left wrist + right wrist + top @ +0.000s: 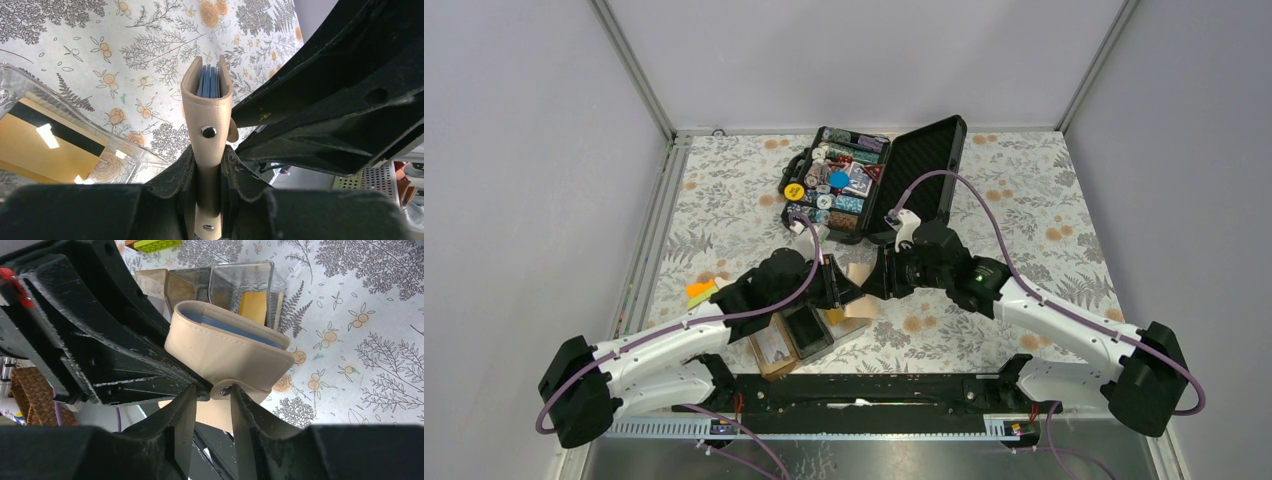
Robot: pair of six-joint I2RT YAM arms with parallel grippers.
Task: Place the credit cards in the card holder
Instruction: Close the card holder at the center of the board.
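A beige leather snap wallet with blue cards inside is being clamped by the left gripper. The right gripper is opening at the wallet's snap tab, gripping nothing. One gold-orange striped card is lying in the clear acrylic tray. Next, the snap tab likely needs gripping.

Surface: we are looking at a table wearing a floral cloth | Far centre: an open black chip case is sitting on it, lid standing up, chips showing | Near edge: the card holder is resting on it | Left: small orange and lime pieces are lying beside the frame
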